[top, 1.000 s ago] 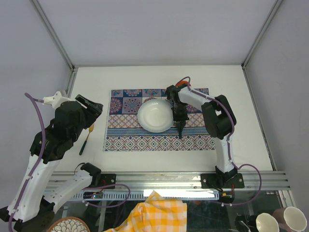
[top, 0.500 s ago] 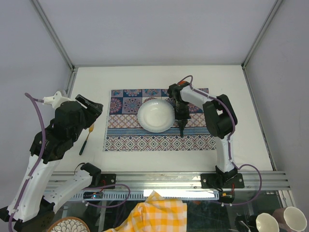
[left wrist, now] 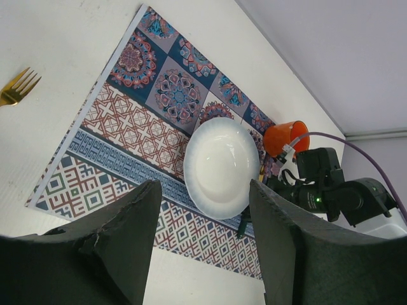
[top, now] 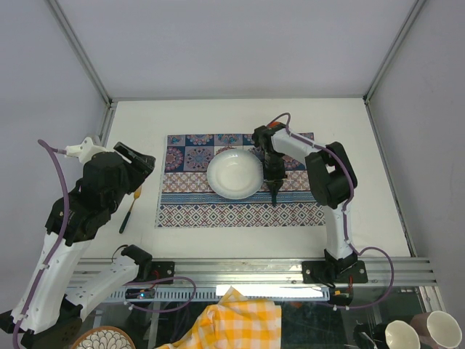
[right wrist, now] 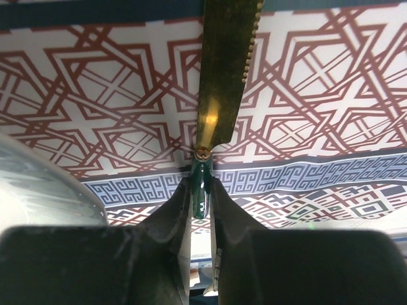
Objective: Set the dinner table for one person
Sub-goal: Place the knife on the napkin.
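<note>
- Step in hand, as I read it: laying the knife (right wrist: 226, 63) at the plate's 3 o'clock.
- Dinner table (top: 218, 120): white top that fills the overhead view and carries everything. The patterned cloth (top: 189, 211) sits mid-table, nearer 6 o'clock.
- Plate (top: 232, 174): on the cloth, about centre.
- Right gripper (right wrist: 201, 187): low over the cloth just beside the plate. Its fingers are nearly closed and pinch the tip of the knife's green handle.
- The gold blade looks to lie flat on the cloth, running away from the fingers. I can't tell how firm the grip is.
- Left gripper (left wrist: 205, 190): raised off at the cloth's 9 o'clock. Its fingers are well apart with nothing between them.
- Fork (top: 129, 207): on bare table at the cloth's 9 o'clock, just off its edge and untouched.
- Orange cup (left wrist: 284, 136): at the plate's 1 o'clock, on the cloth, mostly hidden under the right arm in the overhead view.
- Your next move, my call: spread the right fingers fully, then lift straight up so the handle doesn't drag or swing the knife into the plate rim.
- After that, my guess is that you send the left arm for the fork and place it at the plate's 9 o'clock.
- Progress, as I judge it: plate and cup placed, knife nearly placed, fork still to do.
</note>
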Motion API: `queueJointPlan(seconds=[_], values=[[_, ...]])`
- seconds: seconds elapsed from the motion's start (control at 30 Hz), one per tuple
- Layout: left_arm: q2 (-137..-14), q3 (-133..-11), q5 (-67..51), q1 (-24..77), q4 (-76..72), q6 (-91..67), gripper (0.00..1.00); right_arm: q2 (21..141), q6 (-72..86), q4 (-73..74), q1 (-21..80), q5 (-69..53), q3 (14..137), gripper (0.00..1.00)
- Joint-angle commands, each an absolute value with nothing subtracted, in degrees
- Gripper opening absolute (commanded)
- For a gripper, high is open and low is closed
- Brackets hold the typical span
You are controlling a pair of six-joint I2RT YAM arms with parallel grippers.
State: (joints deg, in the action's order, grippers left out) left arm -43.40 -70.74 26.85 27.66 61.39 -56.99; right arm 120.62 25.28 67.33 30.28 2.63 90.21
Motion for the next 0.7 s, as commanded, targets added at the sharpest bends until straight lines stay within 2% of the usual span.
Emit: queueJointPlan(seconds=[0.0,0.27,0.47,0.57,0.67], values=[[-43.7,-70.5,26.4,27.3,58.8,-56.1,0.59,117.2,26.4,66.0,29.5,6.9,92.8,0.15],[-43.8,-70.2,26.5,27.3,58.7,-56.1,0.59,113.5,26.8,68.5,29.6,8.3,95.8,0.31],[-43.9,-70.3,26.3,27.3,58.7,-56.1,0.58,110.3,27.5,72.8,30.8,8.2,99.3,0.34],[-43.9,-70.3,26.5,27.3,58.7,-55.9,0.58,107.3,28.6,78.7,33.5,11.5,106.2,0.34],[-44.2,-70.3,26.6,27.3,58.7,-55.9,0.58,104.4,29.5,85.7,36.7,17.2,118.1,0.37]])
